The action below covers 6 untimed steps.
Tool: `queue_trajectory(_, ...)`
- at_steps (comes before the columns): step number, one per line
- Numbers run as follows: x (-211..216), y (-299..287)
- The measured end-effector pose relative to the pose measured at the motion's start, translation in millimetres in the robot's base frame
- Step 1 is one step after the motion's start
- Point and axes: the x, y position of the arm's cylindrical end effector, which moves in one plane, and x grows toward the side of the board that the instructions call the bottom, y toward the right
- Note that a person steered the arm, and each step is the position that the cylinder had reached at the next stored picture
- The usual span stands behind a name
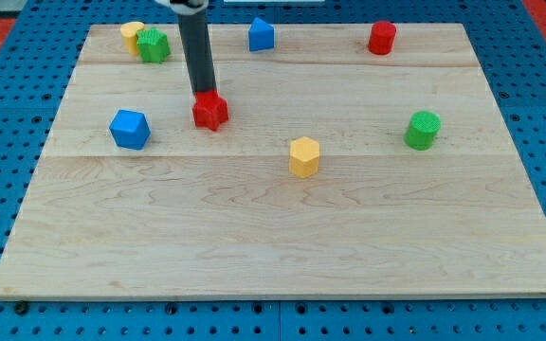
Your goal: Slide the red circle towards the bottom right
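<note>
The red circle [381, 38] is a short red cylinder near the view's top right of the wooden board [282, 227]. My tip [202, 93] is far to its left, touching the top-left side of a red star-shaped block [210, 111]. The dark rod rises from there to the view's top edge.
A yellow block [132, 35] and a green block [154, 45] sit together at the top left. A blue pointed block [261, 35] is at top centre. A blue hexagon-like block [129, 129] is at left, a yellow hexagon [303, 156] at centre, a green cylinder [422, 130] at right.
</note>
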Motion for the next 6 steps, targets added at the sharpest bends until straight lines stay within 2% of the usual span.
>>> queue_trajectory(1,-21,-29)
queue_trajectory(2,42,-5)
queue_trajectory(3,81,16)
queue_trajectory(4,37,-19)
queue_trajectory(5,36,26)
queue_trajectory(6,78,31)
